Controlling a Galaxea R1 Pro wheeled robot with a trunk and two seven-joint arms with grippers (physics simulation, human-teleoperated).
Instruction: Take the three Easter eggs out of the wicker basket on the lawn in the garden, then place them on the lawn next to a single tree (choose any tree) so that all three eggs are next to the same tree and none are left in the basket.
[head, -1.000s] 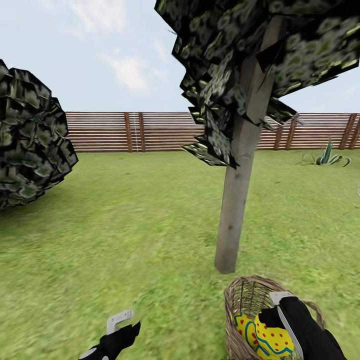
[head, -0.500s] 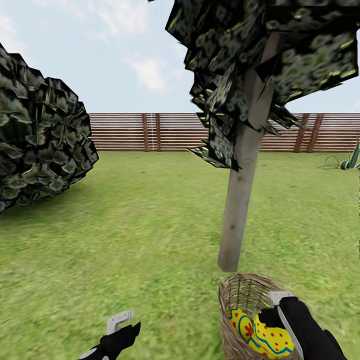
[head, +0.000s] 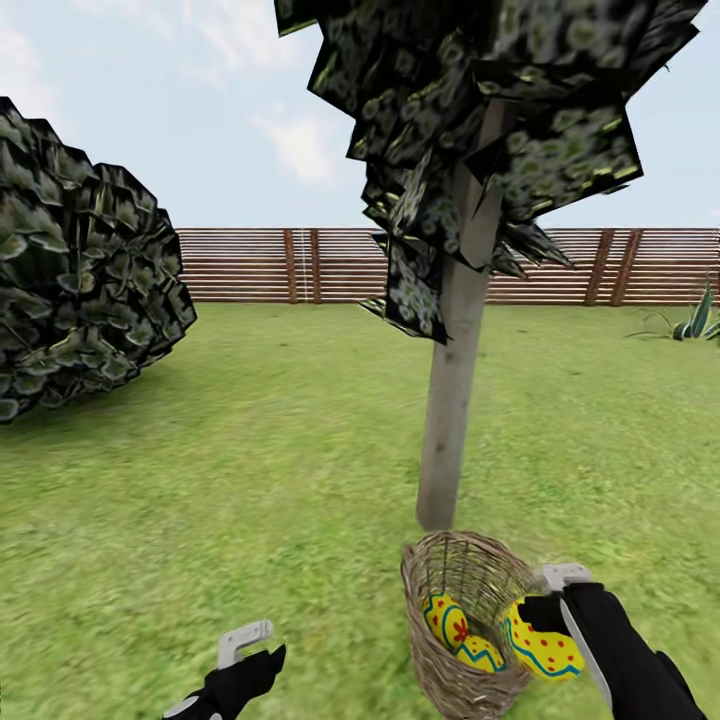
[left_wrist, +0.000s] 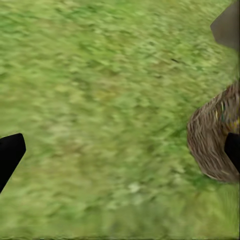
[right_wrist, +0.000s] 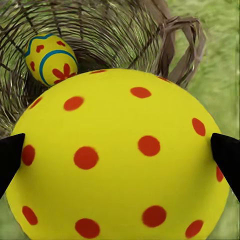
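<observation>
The wicker basket stands on the lawn right at the foot of the tree. Two yellow Easter eggs lie inside it, one with red flower marks and blue bands. My right gripper is shut on a third egg, yellow with red dots, held at the basket's right rim. The left gripper hangs open and empty over grass to the left of the basket.
A dark round bush fills the left side. A brown slat fence closes the garden at the back. A spiky plant grows at far right. Open grass lies left of and around the trunk.
The whole view has shifted, so the camera moved. The dotted egg in my right gripper has shifted from over the basket to its right rim. The left gripper is unchanged.
</observation>
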